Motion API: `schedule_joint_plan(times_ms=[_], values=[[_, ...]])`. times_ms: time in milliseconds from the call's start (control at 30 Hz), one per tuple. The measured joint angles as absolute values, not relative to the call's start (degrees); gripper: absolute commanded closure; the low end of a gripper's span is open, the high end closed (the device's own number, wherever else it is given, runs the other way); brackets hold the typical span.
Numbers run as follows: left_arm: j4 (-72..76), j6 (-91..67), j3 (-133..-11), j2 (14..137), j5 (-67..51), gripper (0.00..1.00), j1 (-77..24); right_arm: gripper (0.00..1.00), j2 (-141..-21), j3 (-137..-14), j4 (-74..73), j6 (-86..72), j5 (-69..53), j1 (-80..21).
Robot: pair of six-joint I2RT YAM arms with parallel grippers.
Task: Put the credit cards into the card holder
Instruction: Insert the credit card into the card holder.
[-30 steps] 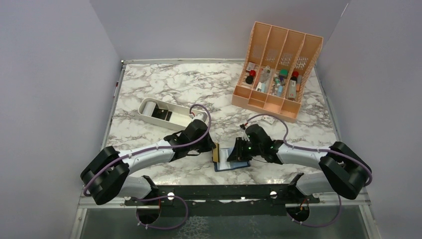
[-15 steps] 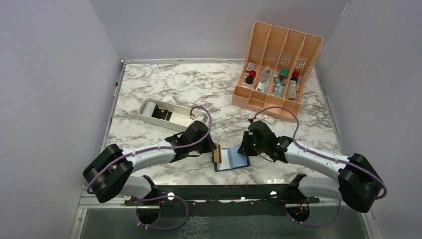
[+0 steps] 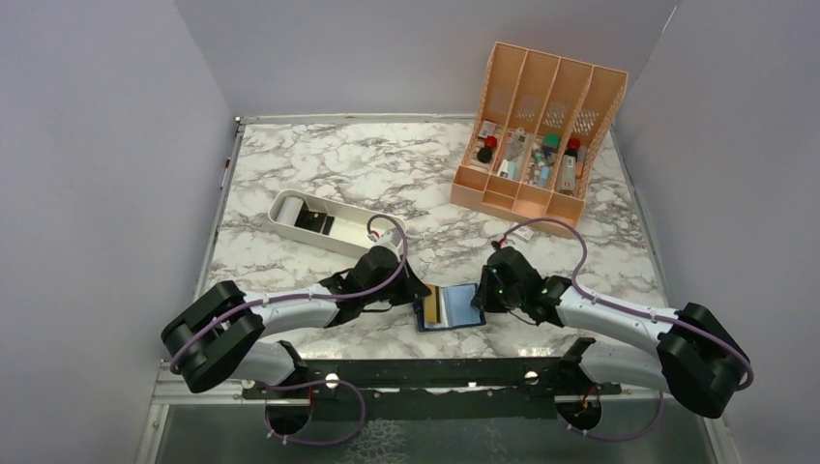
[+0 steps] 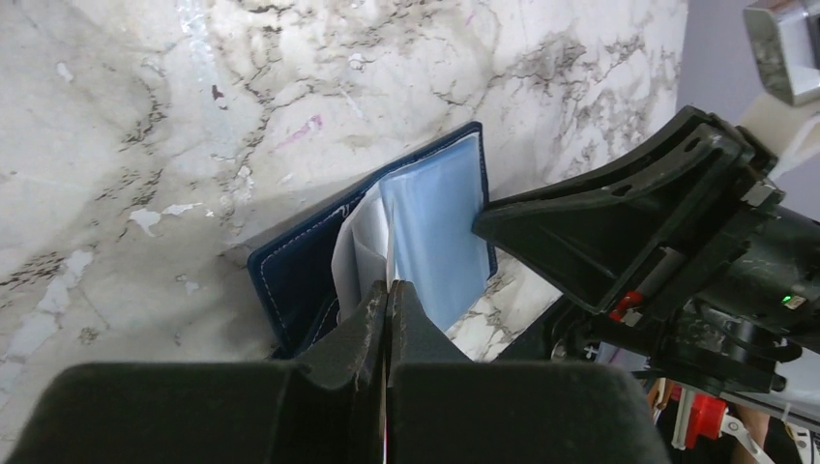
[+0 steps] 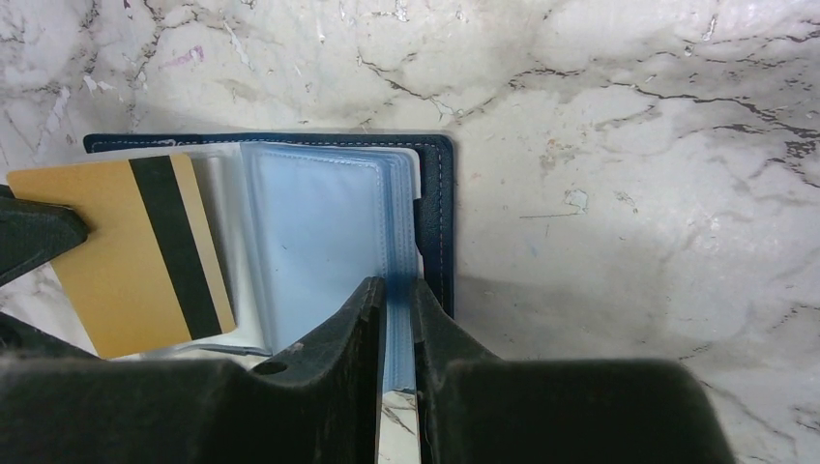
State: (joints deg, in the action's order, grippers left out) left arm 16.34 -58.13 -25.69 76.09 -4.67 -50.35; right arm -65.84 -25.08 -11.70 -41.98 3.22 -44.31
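Left fingers [image 4: 353,343] pinch gold card [image 5: 135,251] (black stripe up); right fingers [image 5: 348,338] nip card holder [image 5: 440,222] sleeves.

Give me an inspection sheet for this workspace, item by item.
Surface: grey-veined marble tabletop.
Job's things: navy folding card holder lying open; gold card with a black stripe at its left side, mostly showing.
Clutter: orange slotted organizer holding small items; white oblong tray.
Grippers: left gripper shut on the gold card; right gripper part open, nipping the holder's pale blue sleeves.
Cables: purple cables along both arms.
Surroundings: plain grey walls.
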Motion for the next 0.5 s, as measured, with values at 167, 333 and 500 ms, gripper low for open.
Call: schedule_joint_plan(times_ms=[167, 333, 500], values=[[18.5, -59.1, -25.7, 76.1, -4.6, 1.0, -50.9, 0.81, -65.5, -24.7, -11.4, -42.5, 3.2, -44.3], [20.4, -60.2, -25.7, 77.5, -4.5, 1.0, -51.2, 0.81, -65.5, -24.7, -11.4, -42.7, 3.2, -44.3], [21.5, -61.6, -25.7, 79.6, -4.5, 1.0, -51.4, 0.81, -65.4, -24.7, -11.4, -42.9, 3.3, -44.3]])
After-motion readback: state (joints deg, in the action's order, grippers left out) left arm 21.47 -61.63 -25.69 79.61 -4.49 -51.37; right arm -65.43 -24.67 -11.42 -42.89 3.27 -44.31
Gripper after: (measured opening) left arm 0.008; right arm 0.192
